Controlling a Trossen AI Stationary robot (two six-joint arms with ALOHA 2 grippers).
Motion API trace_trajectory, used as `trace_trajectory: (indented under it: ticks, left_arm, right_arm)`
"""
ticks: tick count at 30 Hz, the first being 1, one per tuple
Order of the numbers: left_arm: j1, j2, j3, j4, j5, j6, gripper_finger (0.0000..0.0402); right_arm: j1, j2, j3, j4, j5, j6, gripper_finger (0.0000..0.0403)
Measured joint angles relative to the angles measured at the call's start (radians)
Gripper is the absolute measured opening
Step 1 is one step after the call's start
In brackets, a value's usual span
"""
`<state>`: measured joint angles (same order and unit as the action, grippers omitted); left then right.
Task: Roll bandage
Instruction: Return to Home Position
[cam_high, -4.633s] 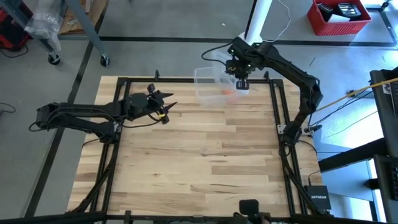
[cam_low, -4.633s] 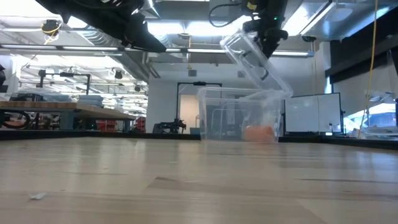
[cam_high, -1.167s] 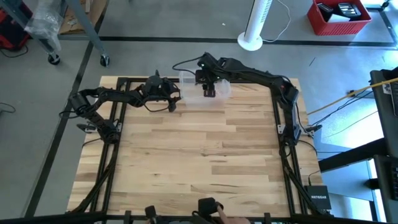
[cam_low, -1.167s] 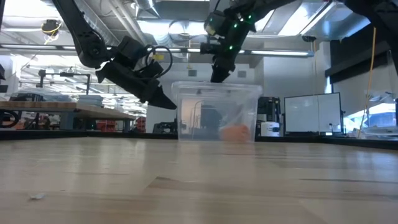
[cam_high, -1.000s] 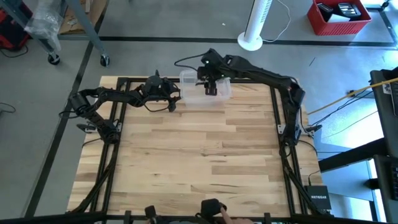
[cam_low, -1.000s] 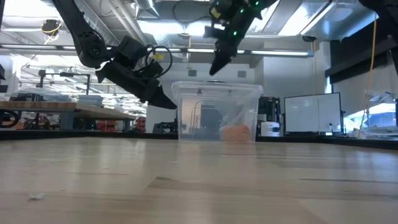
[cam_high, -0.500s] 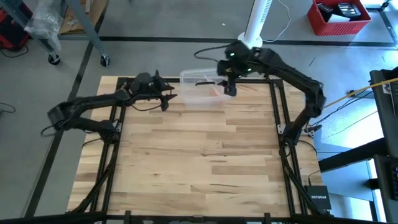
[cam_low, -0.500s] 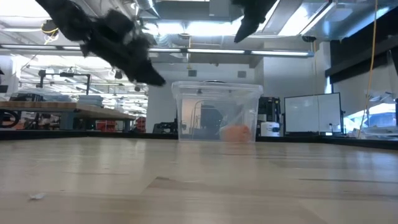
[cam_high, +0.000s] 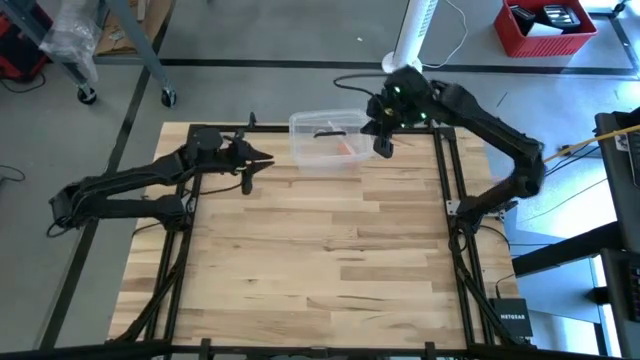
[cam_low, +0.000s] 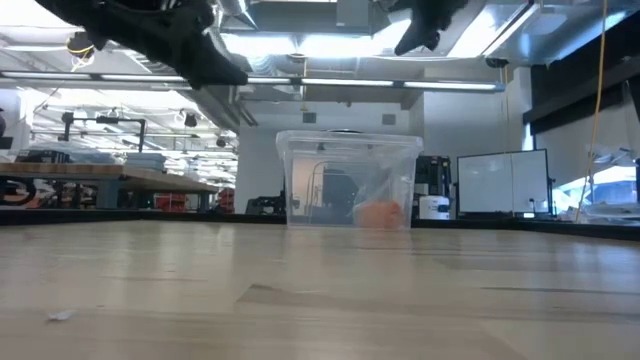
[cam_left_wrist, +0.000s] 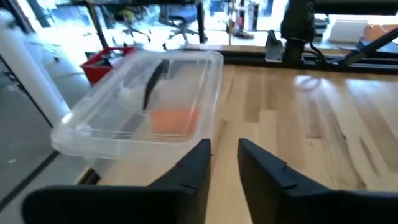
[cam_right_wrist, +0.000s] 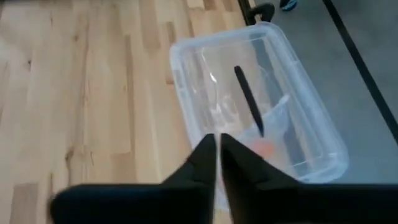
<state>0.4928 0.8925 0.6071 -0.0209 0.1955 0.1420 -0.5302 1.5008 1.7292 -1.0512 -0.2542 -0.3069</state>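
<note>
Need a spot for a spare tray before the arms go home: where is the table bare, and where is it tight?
The table is bare across its whole near and middle stretch. Crowded only at the far edge: the clear bin holding the bandage, left gripper on its left, right gripper on its right.

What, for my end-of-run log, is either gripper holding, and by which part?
Nothing: left gripper and right gripper are both empty, clear of the closed box containing the bandage.
</note>
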Motion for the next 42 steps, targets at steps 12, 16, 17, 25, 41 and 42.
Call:
trace_trajectory:
  ticks: [12, 16, 17, 25, 41, 42]
  left_arm:
    - [-0.008, -0.128, -0.219, 0.149, -0.014, -0.093, 0.0007]
    - [-0.009, -0.132, -0.258, 0.195, -0.014, -0.123, 0.0004]
    - [-0.009, -0.132, -0.260, 0.194, -0.014, -0.127, 0.0004]
    - [-0.009, -0.134, -0.261, 0.205, -0.014, -0.148, 0.0003]
    - [-0.017, -0.173, -0.439, 0.437, 0.007, -0.214, 0.0003]
    - [-0.017, -0.187, -0.449, 0.440, 0.007, -0.225, 0.0004]
  right_arm:
    - [0.121, -0.494, -0.932, 0.873, 0.078, 0.327, 0.0039]
    - [0.132, -0.539, -1.088, 0.940, 0.064, 0.414, 0.0039]
    - [0.132, -0.541, -1.110, 0.946, 0.072, 0.446, 0.0039]
    - [0.213, -0.648, -1.319, 1.128, 0.190, 0.483, 0.0006]
    - [0.321, -1.219, -1.699, 1.330, 0.250, 0.478, 0.0004]
    - [0.321, -1.254, -1.713, 1.321, 0.250, 0.477, 0.0004]
